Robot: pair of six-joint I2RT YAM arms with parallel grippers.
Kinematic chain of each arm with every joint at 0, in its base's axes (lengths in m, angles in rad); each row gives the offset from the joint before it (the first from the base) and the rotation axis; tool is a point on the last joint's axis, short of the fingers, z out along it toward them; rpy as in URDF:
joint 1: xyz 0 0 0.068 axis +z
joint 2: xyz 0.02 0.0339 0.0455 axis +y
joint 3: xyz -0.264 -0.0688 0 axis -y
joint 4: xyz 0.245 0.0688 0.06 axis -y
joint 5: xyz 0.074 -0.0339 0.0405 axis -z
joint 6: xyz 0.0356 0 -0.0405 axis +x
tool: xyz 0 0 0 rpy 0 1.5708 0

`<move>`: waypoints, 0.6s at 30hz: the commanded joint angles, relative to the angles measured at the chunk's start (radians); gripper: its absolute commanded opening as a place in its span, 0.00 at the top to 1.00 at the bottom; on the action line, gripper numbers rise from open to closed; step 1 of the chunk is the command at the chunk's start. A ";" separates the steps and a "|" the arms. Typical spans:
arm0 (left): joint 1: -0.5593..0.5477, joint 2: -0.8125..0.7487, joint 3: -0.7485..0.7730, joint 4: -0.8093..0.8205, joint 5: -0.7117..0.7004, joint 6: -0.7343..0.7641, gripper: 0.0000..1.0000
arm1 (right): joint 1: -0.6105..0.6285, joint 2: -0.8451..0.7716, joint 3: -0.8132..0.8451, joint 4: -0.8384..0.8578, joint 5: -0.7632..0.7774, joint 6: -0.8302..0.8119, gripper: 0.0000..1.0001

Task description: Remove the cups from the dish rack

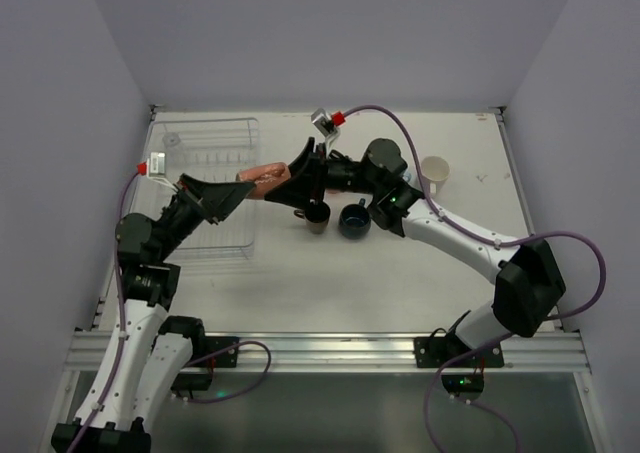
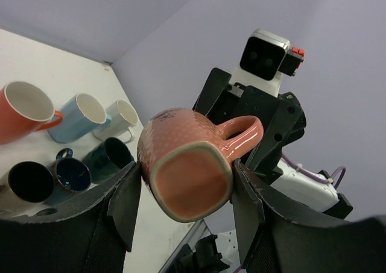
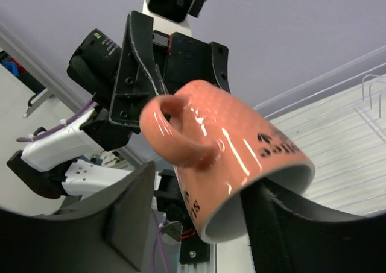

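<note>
Overhead, the salmon mug [image 1: 265, 180] hangs in mid-air just right of the dish rack [image 1: 215, 138], bridged between both arms for a handover above the counter [image 1: 330, 283]. Left wrist view: the left fingers [image 2: 123, 207] clench its body, base toward the camera. Right wrist view: the right fingers [image 3: 129, 216] straddle it (handle toward the lens) but seem not yet clamped, a gap showing.
</note>
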 commanded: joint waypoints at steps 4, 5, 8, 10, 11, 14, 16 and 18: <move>-0.031 0.002 -0.010 0.060 0.063 -0.080 0.91 | 0.002 0.004 0.020 0.152 -0.020 0.071 0.70; -0.031 0.003 -0.007 0.053 0.062 -0.069 0.81 | 0.002 -0.010 -0.001 0.152 -0.003 0.072 0.81; -0.031 0.008 0.022 -0.008 0.048 0.015 0.51 | 0.000 -0.041 -0.032 0.110 0.020 0.042 0.91; -0.031 0.022 0.090 -0.161 0.001 0.147 0.22 | 0.002 -0.081 -0.064 0.020 0.044 0.010 0.96; -0.031 0.026 0.119 -0.214 -0.021 0.197 0.14 | 0.002 -0.096 -0.073 -0.023 0.061 -0.033 0.97; -0.031 0.045 0.213 -0.433 -0.119 0.377 0.01 | 0.000 -0.166 -0.122 -0.228 0.155 -0.134 1.00; -0.031 0.051 0.272 -0.563 -0.211 0.501 0.00 | 0.000 -0.205 -0.159 -0.404 0.237 -0.186 1.00; -0.031 0.043 0.309 -0.657 -0.301 0.575 0.00 | 0.002 -0.265 -0.205 -0.518 0.297 -0.236 1.00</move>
